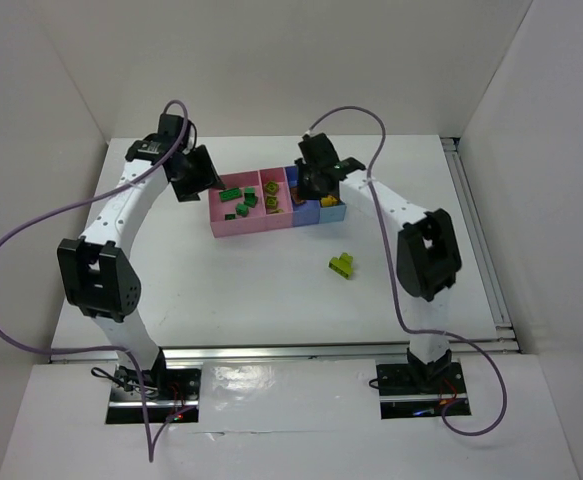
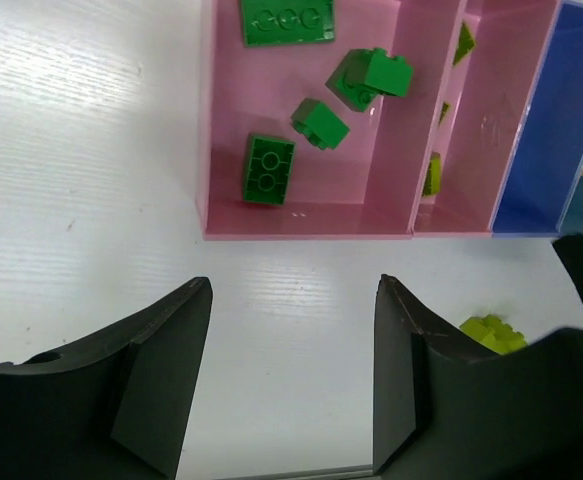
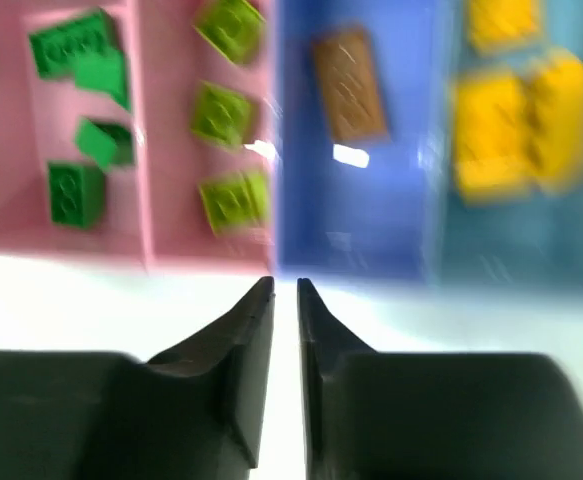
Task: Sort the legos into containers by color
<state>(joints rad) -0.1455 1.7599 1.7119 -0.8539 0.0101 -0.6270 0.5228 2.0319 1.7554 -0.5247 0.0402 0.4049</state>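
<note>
Four joined bins stand mid-table: wide pink (image 1: pixel 223 224), narrow pink (image 1: pixel 280 217), blue-purple (image 1: pixel 304 217) and light blue (image 1: pixel 331 213). Several dark green legos (image 2: pixel 268 169) lie in the wide pink bin (image 2: pixel 226 100). Lime legos (image 3: pixel 221 110) lie in the narrow pink one, an orange-brown lego (image 3: pixel 349 85) in the blue-purple one, and yellow legos (image 3: pixel 516 120) in the light blue one. A lime lego (image 1: pixel 342 265) lies loose on the table. My left gripper (image 2: pixel 293 283) is open and empty before the wide pink bin. My right gripper (image 3: pixel 284 285) is shut and empty, above the bins' near edge.
White walls enclose the table at the back and sides. A metal rail (image 1: pixel 476 230) runs along the right edge. The loose lime lego also shows in the left wrist view (image 2: pixel 493 332), right of my finger.
</note>
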